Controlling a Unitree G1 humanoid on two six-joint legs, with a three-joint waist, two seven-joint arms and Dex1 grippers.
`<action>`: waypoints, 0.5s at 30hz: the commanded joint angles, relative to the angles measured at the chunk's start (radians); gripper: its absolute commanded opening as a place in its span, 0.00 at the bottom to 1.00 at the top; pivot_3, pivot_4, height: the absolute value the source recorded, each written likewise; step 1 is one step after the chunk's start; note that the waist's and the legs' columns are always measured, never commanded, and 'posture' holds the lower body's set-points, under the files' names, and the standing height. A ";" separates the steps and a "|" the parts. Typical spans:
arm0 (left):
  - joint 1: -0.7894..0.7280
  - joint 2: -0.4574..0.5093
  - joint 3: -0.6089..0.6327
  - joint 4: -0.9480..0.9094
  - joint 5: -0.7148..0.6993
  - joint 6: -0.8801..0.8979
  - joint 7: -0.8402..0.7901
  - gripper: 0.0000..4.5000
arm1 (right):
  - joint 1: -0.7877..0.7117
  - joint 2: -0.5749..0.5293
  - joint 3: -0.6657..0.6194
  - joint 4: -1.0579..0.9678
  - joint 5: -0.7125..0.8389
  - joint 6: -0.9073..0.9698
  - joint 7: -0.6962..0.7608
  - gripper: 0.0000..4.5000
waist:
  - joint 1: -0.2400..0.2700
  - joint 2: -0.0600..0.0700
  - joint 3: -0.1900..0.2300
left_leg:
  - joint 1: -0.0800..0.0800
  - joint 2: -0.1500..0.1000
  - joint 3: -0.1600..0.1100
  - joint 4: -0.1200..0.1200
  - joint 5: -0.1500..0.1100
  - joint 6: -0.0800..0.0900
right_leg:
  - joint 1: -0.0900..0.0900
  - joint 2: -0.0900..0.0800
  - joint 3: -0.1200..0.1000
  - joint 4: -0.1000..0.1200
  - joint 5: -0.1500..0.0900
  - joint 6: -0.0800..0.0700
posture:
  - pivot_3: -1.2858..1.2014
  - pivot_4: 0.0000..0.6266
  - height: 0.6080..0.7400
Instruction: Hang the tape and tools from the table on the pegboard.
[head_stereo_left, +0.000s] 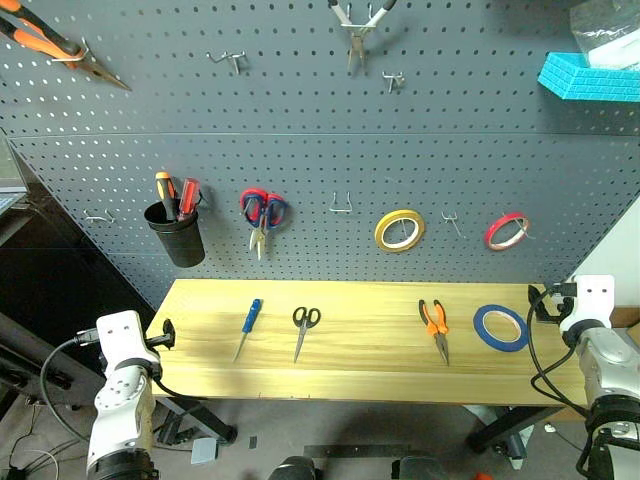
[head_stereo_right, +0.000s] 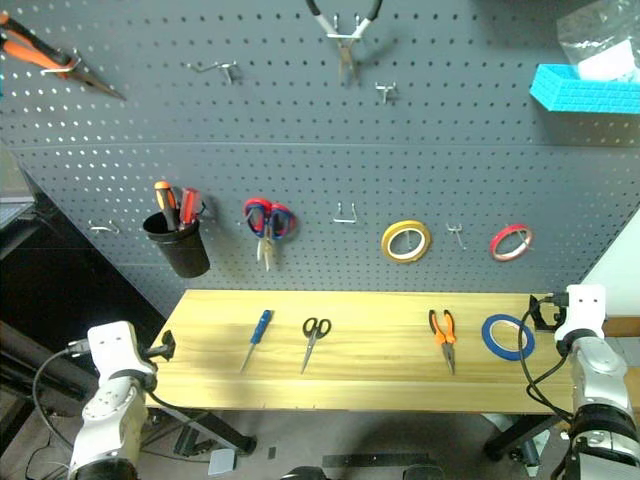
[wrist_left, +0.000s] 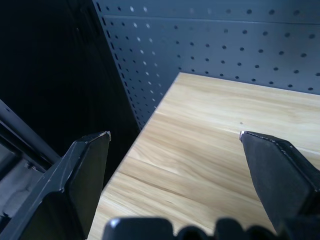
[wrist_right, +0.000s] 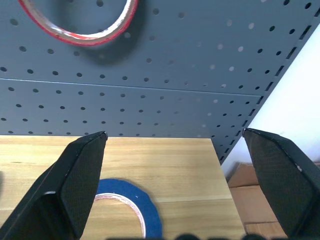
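Black cup (head_stereo_left: 177, 236) w/ orange + red screwdrivers (head_stereo_left: 175, 196); red-blue scissors (head_stereo_left: 262, 212), yellow roll (head_stereo_left: 399, 231), red roll (head_stereo_left: 507, 231) on hooks. Up top: orange-handled pliers (head_stereo_left: 50, 45), black-handled pliers (head_stereo_left: 356, 28), cyan bin (head_stereo_left: 590, 77).

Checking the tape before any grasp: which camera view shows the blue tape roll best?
Either head view: the blue tape roll lies whole and flat on the table, near its right end. The right wrist view shows part of the roll, cut by the frame edge. The left wrist view faces the table's other end.
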 joint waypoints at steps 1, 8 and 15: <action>0.002 0.025 -0.022 -0.044 0.035 -0.046 -0.017 0.99 | -0.024 -0.021 -0.016 -0.011 0.005 -0.027 -0.006 1.00 | 0.000 0.000 0.000 | 0.000 0.000 0.000 0.000 0.000 0.000 | 0.000 0.000 0.000 0.000 0.000 0.000 | 0.51 0.00 1.00; 0.008 0.021 -0.031 -0.041 0.044 -0.077 -0.041 0.99 | -0.012 -0.011 -0.028 -0.028 0.025 -0.012 -0.003 1.00 | 0.000 0.000 0.000 | 0.000 0.000 0.000 0.000 0.000 0.000 | 0.000 0.000 0.000 0.000 0.000 0.000 | 0.51 0.00 1.00; 0.025 0.013 -0.012 -0.098 -0.006 -0.022 -0.077 0.99 | 0.020 -0.012 -0.030 -0.067 0.042 0.022 0.007 1.00 | 0.000 0.000 0.000 | 0.000 0.000 0.000 0.000 0.000 0.000 | 0.000 0.000 0.000 0.000 0.000 0.000 | 0.51 0.01 1.00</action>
